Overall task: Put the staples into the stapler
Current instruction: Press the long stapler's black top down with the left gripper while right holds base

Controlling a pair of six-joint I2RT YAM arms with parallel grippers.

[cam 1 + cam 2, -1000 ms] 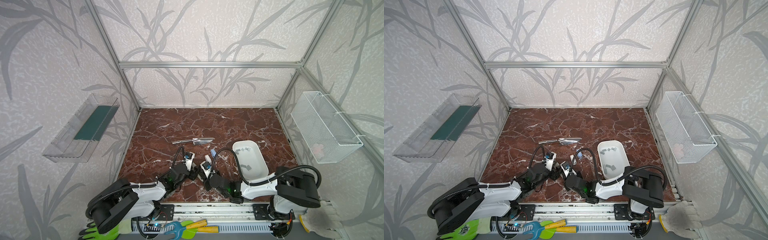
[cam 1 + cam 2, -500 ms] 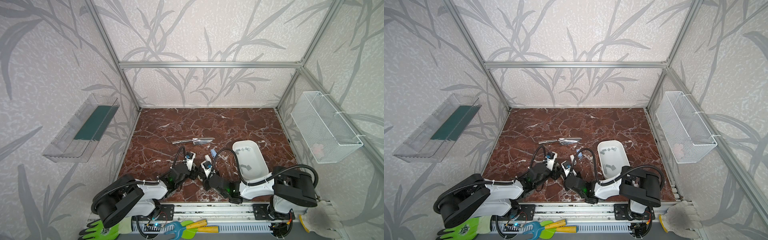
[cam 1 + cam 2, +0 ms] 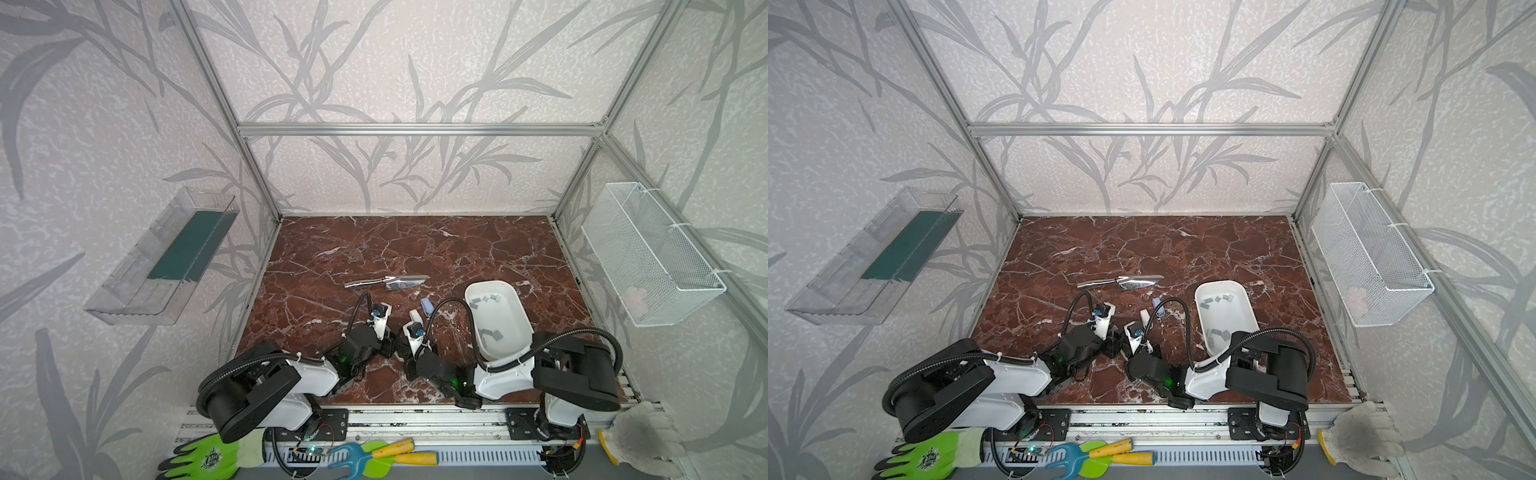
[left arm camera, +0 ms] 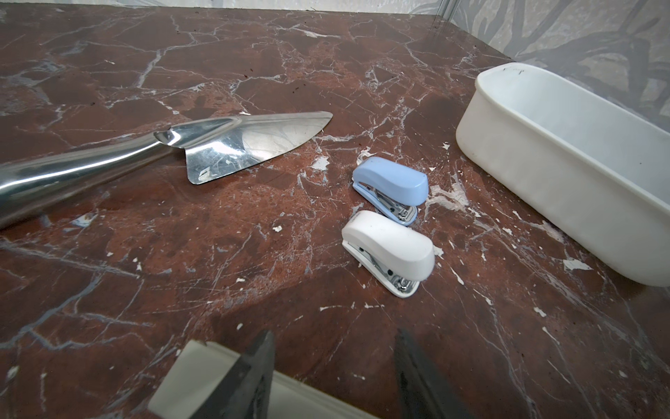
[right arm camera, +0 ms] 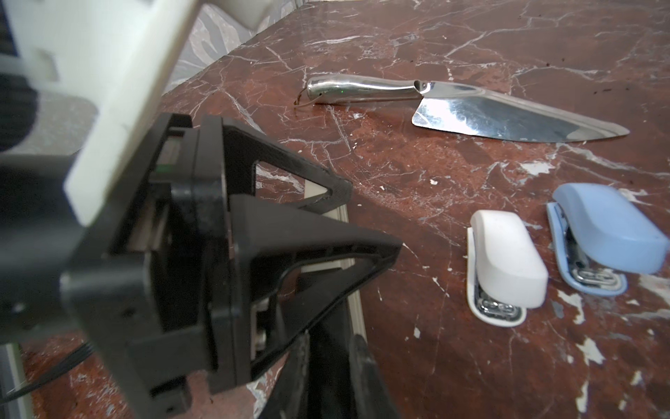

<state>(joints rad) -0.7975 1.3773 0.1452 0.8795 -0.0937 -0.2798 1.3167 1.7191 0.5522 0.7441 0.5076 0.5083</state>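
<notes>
A white stapler [image 4: 389,250] and a blue stapler [image 4: 391,185] lie shut side by side on the marble floor, also seen in the right wrist view as the white stapler [image 5: 505,261] and blue stapler [image 5: 609,232]. The staples [image 3: 491,297] are small grey strips lying loose in the white tray [image 3: 521,316], with more staples [image 3: 490,335] at its near end. My left gripper [image 4: 333,348] is open and empty, a short way before the white stapler. My right gripper [image 5: 324,348] sits close beside it, jaws a narrow gap apart, a long off-white and black thing between them.
A shiny metal cake server [image 3: 386,281] lies beyond the staplers. The white tray [image 4: 544,170] stands to their right. A clear shelf [image 3: 166,257] hangs on the left wall and a wire basket [image 3: 652,253] on the right wall. The left gripper's black body [image 5: 253,235] crowds the right gripper.
The left arm's rear links have shifted slightly. Both grippers stay low together near the staplers. The staplers, the tray and the cake server have not moved.
</notes>
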